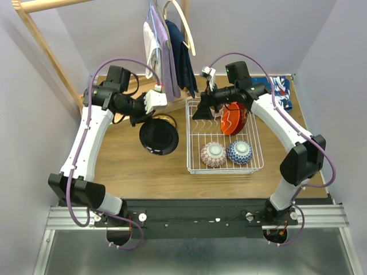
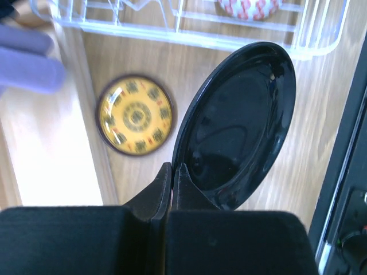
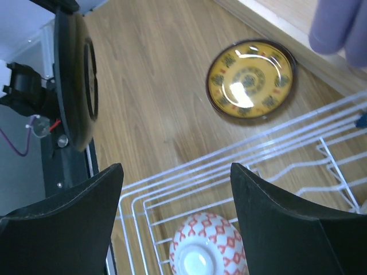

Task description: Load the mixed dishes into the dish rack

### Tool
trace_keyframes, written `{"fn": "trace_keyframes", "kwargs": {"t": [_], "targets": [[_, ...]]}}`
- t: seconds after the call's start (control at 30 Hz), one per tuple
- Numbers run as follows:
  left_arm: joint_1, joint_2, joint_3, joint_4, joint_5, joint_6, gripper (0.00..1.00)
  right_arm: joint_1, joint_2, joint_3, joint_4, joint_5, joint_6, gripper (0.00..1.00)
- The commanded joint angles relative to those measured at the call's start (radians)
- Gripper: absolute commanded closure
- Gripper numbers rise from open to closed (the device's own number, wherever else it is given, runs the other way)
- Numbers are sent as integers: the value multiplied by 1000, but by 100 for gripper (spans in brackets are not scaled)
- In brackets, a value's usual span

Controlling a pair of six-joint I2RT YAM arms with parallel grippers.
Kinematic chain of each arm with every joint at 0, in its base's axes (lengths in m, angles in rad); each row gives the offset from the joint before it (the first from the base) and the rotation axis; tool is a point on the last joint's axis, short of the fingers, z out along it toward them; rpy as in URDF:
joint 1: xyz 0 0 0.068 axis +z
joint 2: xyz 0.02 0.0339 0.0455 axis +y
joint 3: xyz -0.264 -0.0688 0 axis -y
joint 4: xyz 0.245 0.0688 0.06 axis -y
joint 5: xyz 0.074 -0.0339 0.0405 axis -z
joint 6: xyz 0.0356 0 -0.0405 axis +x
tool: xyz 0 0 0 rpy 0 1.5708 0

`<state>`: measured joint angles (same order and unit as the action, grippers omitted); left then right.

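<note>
Left pincer (image 2: 172, 172) clamped tight on rim of black plate (image 2: 235, 126), plate held clear of tabletop (image 1: 129, 172), just left of dish rack (image 1: 225, 171). Right pincer (image 3: 176, 172) spread wide, nothing in it, above rack's left side. Yellow-patterned plate (image 2: 135, 114) flat on tabletop beside rack. In rack: red floral plate (image 1: 233, 118) on edge, pink bowl (image 1: 213, 154) and blue bowl (image 1: 239, 152) upside down, side by side.

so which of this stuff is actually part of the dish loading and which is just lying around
Job: dish rack, black plate, yellow patterned plate, red plate, pink bowl, blue bowl.
Lying about: hanging clothes, wooden frame, patterned cloth.
</note>
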<state>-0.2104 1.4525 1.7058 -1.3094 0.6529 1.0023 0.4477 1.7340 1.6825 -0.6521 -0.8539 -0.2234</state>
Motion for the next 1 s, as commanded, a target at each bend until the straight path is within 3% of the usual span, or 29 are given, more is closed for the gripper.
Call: {"fn": "trace_keyframes", "kwargs": {"t": [0.0, 0.37, 0.47, 0.57, 0.6, 0.67, 0.7, 0.73, 0.77, 0.8, 0.9, 0.97], "targets": [[-37, 78, 103, 12, 51, -113, 100, 72, 45, 80, 55, -50, 35, 17], [-95, 98, 126, 157, 68, -254, 100, 117, 81, 100, 55, -80, 29, 19], [-104, 112, 146, 179, 86, -289, 100, 117, 96, 100, 65, -82, 53, 26], [-109, 115, 153, 190, 93, -300, 100, 117, 99, 85, 88, -77, 87, 42], [-109, 115, 150, 193, 90, -300, 100, 117, 99, 82, 98, -74, 94, 57], [-110, 115, 134, 209, 62, -315, 100, 117, 93, 75, 103, -57, 114, 77], [-110, 109, 121, 228, 39, -335, 100, 117, 84, 72, 100, -33, 117, 97], [-110, 106, 92, 249, -16, -355, 100, 117, 75, 69, 97, -13, 122, 100], [-113, 100, 75, 315, -62, -419, 96, 115, 64, 62, 95, 12, 130, 99], [-115, 82, 60, 347, -103, -447, 67, 117, 55, 45, 94, 89, 140, 100], [-116, 4, -20, 511, -295, -540, 40, 117, -10, -15, 85, 304, 180, 100], [-116, -50, -101, 635, -373, -554, 33, 117, -72, -52, 91, 441, 217, 99]]}}
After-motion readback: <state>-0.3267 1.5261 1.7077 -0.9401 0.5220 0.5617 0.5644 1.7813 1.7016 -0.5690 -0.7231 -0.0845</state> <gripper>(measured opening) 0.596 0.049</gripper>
